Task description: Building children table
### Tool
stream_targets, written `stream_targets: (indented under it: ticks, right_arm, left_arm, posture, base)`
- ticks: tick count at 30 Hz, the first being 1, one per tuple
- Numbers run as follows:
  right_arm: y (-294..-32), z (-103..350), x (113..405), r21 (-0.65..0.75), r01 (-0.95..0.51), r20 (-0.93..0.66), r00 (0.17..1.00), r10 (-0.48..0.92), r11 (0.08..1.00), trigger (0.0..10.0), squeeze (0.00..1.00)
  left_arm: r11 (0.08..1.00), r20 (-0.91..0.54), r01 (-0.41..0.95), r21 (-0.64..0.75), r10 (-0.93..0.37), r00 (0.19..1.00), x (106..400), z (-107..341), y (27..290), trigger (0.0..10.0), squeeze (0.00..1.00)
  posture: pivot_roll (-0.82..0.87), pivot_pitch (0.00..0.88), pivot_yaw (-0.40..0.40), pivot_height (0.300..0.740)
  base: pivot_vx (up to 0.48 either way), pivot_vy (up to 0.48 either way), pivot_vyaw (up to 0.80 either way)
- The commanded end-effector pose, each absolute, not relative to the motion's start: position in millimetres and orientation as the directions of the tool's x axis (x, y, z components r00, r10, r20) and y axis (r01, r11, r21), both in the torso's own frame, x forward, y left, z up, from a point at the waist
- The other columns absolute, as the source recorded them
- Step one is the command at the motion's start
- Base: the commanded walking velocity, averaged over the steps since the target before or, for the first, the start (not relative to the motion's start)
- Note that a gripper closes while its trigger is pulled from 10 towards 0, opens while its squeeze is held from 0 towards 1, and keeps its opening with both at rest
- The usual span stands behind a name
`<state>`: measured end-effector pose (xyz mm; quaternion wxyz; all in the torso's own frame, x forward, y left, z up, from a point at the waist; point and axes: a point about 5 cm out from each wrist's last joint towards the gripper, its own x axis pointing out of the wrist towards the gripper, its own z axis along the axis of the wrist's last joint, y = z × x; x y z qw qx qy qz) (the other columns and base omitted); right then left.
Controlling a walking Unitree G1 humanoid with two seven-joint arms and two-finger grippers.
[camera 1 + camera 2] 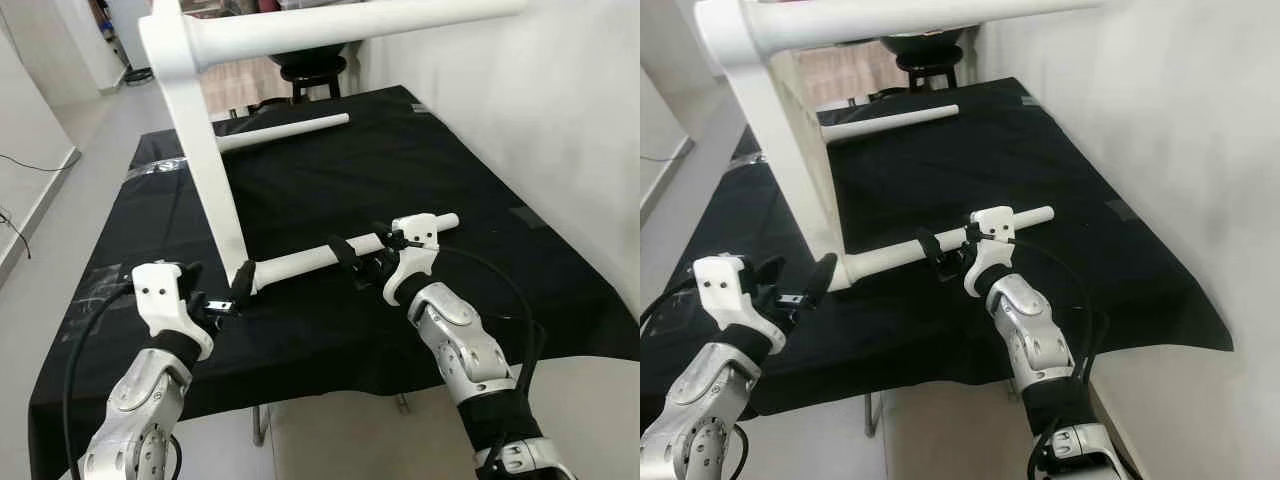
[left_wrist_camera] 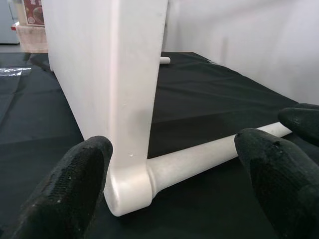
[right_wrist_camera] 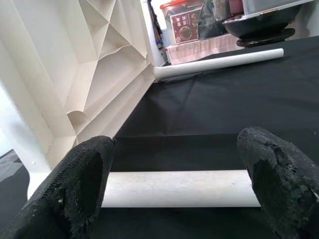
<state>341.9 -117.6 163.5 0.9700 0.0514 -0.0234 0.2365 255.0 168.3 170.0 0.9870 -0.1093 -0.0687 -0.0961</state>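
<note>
The right gripper (image 1: 358, 258) sits over the middle of a white table leg (image 1: 310, 260) that lies flat on the black cloth (image 1: 420, 170). Its two black fingers (image 3: 82, 184) stand apart, spaced along the leg; in the right wrist view it runs crosswise from one to the other, and they do not press on it. The left gripper (image 1: 225, 298) is at the near corner of the white tabletop (image 1: 205, 150), which stands on edge on the cloth. Its fingers (image 2: 75, 184) are spread wide too, one on either side of that corner, holding nothing. The lying leg joins the tabletop at this bottom corner, where its thicker end meets the rounded socket. Another leg (image 1: 350, 30) sticks out from the top corner of the tabletop, level and high above the cloth. A third leg (image 1: 285, 132) lies at the far side of the cloth, against the base of the tabletop. A dark stool (image 1: 312, 72) stands beyond the far edge, and a pale wall (image 1: 540, 110) runs along the robot's right
</note>
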Motion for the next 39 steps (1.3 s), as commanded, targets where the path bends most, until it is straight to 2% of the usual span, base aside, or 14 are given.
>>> stream_targets:
  ticks: [1, 17, 18, 22, 36, 39]
  right_arm:
    - [-113.7, 166.5, 344.0, 0.101, -0.473, 0.086, 0.88, 0.466, 0.875, 10.0, 0.0]
    - [-113.0, 167.0, 345.5, 0.135, -0.472, 0.091, 0.881, 0.464, 0.871, 10.0, 0.0]
    - [-112.6, 167.0, 345.8, 0.135, -0.474, 0.09, 0.88, 0.466, 0.87, 10.0, 0.0]
    - [-113.8, 167.0, 345.5, 0.147, -0.472, 0.096, 0.882, 0.462, 0.869, 10.0, 0.0]
    - [-113.5, 167.7, 346.2, 0.159, -0.484, 0.093, 0.875, 0.475, 0.861, 10.0, 0.0]
    - [-112.9, 168.0, 346.2, 0.16, -0.484, 0.093, 0.875, 0.475, 0.86, 10.0, 0.0]
  left_arm:
    - [0.966, 0.13, 0.195, -0.169, -0.174, 0.976, 255.8, 165.6, 171.3, 10.0, 0.0]
    - [0.965, 0.13, 0.234, -0.119, -0.219, 0.967, 254.1, 167.2, 168.7, 10.0, 0.0]
    - [0.958, 0.127, 0.27, -0.095, -0.257, 0.958, 252.6, 167.6, 164.7, 10.0, 0.0]
    - [0.954, 0.127, 0.288, -0.086, -0.276, 0.953, 251.3, 167.6, 161.6, 10.0, 0.0]
    - [0.953, 0.137, 0.289, -0.097, -0.274, 0.952, 250.1, 169.8, 162.0, 10.0, 0.0]
    - [0.962, 0.133, 0.249, -0.109, -0.234, 0.963, 251.9, 170.3, 165.4, 10.0, 0.0]
  posture:
    - [-0.04, 0.077, 0.055, 0.74]
    - [-0.03, 0.084, 0.063, 0.74]
    - [-0.03, 0.085, 0.064, 0.74]
    - [-0.03, 0.085, 0.065, 0.74]
    - [-0.03, 0.099, 0.065, 0.74]
    - [-0.03, 0.101, 0.067, 0.74]
  base:
    - [0.3, 0.0, 0.0]
    - [0.24, 0.0, 0.0]
    - [0.0, -0.454, 0.0]
    - [0.0, -0.456, 0.0]
    - [0.0, -0.457, 0.0]
    - [0.0, 0.0, 0.0]
